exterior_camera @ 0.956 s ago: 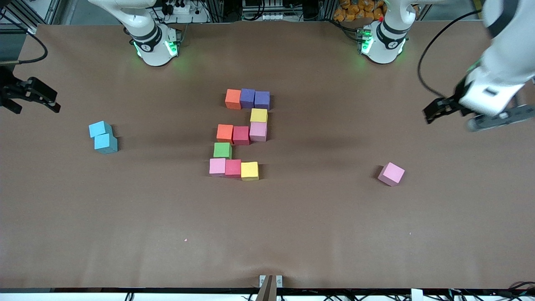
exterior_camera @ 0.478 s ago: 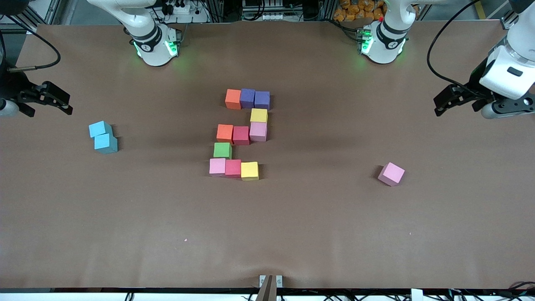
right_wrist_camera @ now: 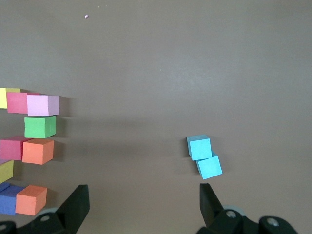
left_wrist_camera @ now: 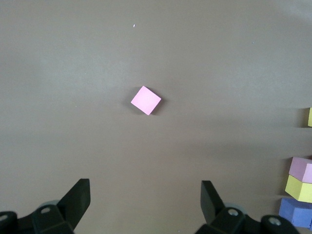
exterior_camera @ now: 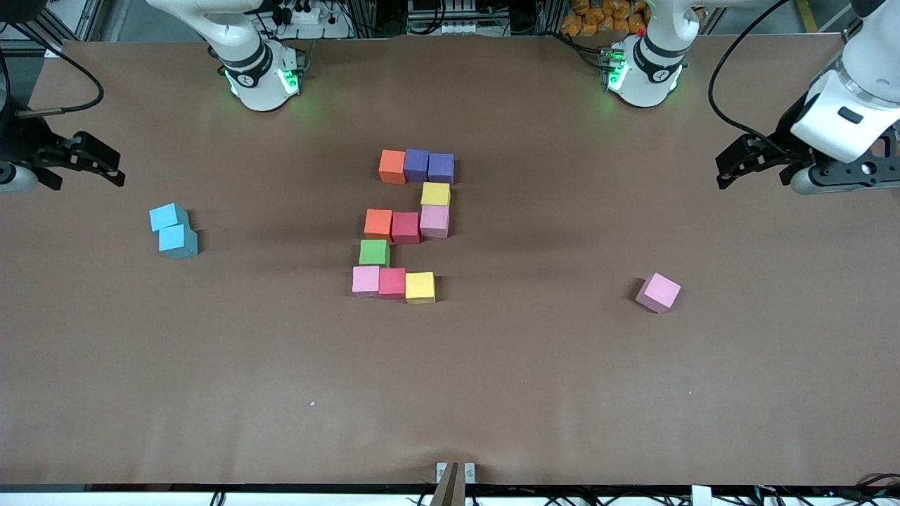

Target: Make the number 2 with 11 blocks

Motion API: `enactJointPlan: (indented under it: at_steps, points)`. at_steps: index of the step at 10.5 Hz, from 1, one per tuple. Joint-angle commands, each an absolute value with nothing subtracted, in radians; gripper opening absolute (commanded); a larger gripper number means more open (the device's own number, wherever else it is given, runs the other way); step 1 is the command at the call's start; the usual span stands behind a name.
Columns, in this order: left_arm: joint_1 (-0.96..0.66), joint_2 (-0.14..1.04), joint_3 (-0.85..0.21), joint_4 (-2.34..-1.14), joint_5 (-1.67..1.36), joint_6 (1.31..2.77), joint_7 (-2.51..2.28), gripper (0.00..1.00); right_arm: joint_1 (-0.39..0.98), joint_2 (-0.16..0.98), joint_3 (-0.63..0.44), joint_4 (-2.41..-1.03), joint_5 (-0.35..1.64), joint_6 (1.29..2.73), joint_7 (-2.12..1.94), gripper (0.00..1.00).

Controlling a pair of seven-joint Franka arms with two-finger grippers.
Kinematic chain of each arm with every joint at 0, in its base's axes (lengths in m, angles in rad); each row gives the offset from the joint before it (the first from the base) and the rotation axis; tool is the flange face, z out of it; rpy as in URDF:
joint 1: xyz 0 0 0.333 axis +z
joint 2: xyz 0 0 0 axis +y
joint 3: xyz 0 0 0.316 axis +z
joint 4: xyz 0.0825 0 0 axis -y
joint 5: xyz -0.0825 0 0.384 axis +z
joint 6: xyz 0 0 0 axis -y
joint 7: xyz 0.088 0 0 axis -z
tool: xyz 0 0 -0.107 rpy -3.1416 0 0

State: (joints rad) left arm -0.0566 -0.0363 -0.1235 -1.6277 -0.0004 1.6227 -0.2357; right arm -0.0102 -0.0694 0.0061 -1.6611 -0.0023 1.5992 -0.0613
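Observation:
Several blocks stand edge to edge in the middle of the table as the number 2: orange and two purple on the top row, yellow, then pink, crimson and orange, green, then pink, crimson and yellow. The green block also shows in the right wrist view. My left gripper hangs open and empty over the left arm's end of the table. My right gripper hangs open and empty over the right arm's end.
A loose pink cube lies alone toward the left arm's end, nearer to the front camera than the left gripper. Two light-blue cubes touch each other toward the right arm's end. Brown paper covers the table.
The left arm has swung and its gripper sits a little higher over its end of the table. The right gripper has drifted slightly toward the middle. No block has moved.

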Motion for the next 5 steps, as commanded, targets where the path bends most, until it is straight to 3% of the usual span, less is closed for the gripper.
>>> enactJointPlan:
  at_steps: [1, 5]
  points:
    - [-0.055, -0.02, -0.123, -1.597, -0.017, 1.595, -0.203, 1.0, -0.006, -0.067, 0.006, -1.644, -0.003, 1.575, -0.041, 1.0]
    - [-0.054, -0.02, -0.123, -1.597, -0.015, 1.595, -0.201, 1.0, -0.015, -0.054, 0.005, -1.644, -0.002, 1.583, -0.041, 1.0]
